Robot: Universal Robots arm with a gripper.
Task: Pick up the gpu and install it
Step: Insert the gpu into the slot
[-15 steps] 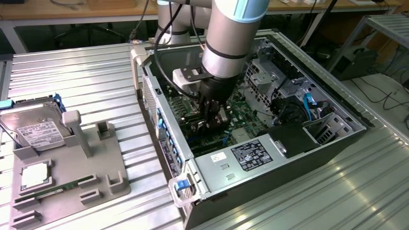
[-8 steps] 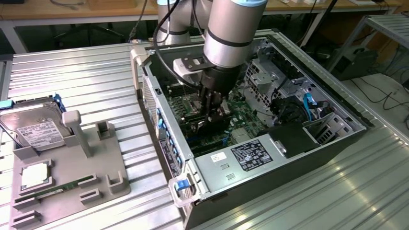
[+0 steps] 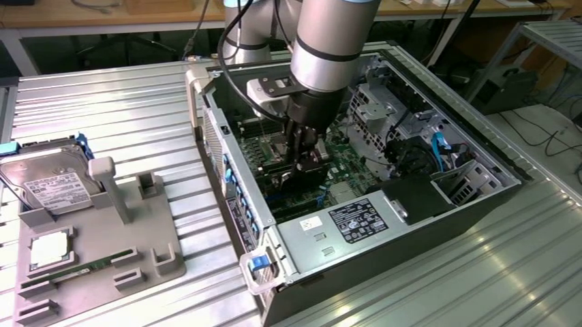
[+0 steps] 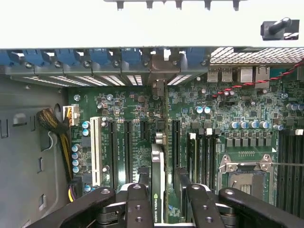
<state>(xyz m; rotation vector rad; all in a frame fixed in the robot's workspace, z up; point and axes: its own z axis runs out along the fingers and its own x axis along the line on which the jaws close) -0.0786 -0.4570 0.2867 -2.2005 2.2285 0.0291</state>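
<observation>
The gpu (image 4: 157, 183) stands edge-on between my two black fingers (image 4: 137, 204), its thin edge with a green logo facing the wrist camera. My gripper (image 4: 161, 211) is shut on it, just above the green motherboard (image 4: 118, 104) and in line with a long black expansion slot. The card's far end points at the metal slot opening (image 4: 159, 71) in the case's rear wall. In the exterior view my gripper (image 3: 304, 167) reaches down inside the open computer case (image 3: 364, 225), with the dark gpu (image 3: 307, 158) held low over the board. Whether the card touches the slot is hidden.
A row of blue slot latches (image 4: 95, 57) runs along the case wall. An empty CPU socket (image 4: 244, 171) lies beside the slots, and yellow-black cables (image 4: 59, 133) hang near them. On the exterior view's left, a grey holder tray (image 3: 109, 225) carries a silver hard drive (image 3: 54, 180), a processor (image 3: 50, 248) and a green memory stick (image 3: 78, 269).
</observation>
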